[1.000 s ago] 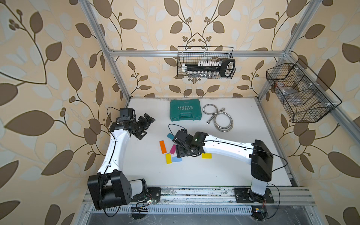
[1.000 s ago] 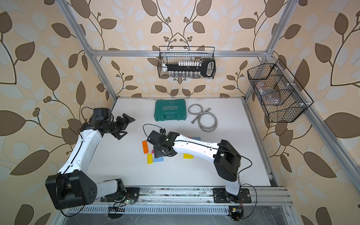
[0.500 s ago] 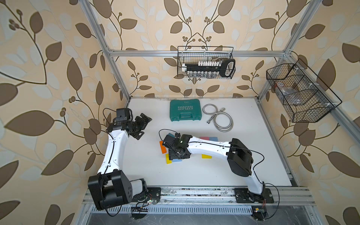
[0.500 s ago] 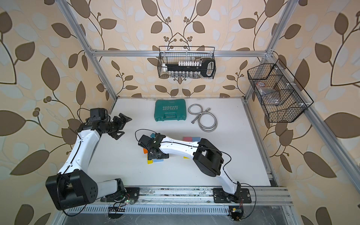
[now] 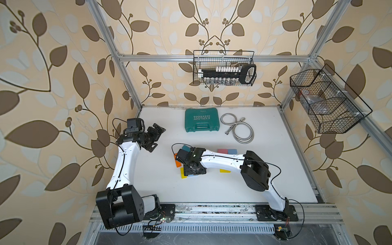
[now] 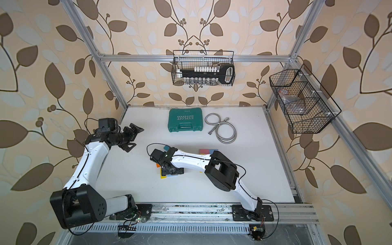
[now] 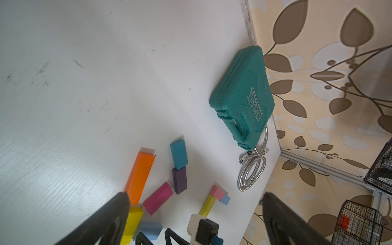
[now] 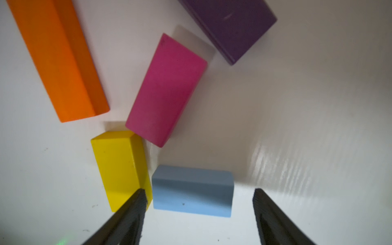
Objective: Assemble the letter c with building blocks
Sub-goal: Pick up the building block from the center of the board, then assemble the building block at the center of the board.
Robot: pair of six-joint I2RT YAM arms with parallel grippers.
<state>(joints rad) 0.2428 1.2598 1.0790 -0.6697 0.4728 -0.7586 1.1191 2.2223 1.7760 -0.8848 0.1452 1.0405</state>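
right arm has folded inward, right gripper (image 8: 199, 193) released (jaws wide) above the light blue block (image 8: 191, 182).

- A green tool case (image 5: 201, 119) lies flat and closed near the back edge of the white table (image 5: 279, 179), with its handle facing the front.
- A coiled metal hose (image 5: 240, 130) lies just beside the case.
- A black wire basket (image 5: 196, 70) hangs on the back wall and holds a black-handled rack with a row of white pieces.
- A second wire basket (image 5: 339, 125) hangs on the side wall. Its contents are unclear.
- Leaf-patterned wallpaper (image 5: 53, 84) sits behind a metal frame (image 5: 169, 57).
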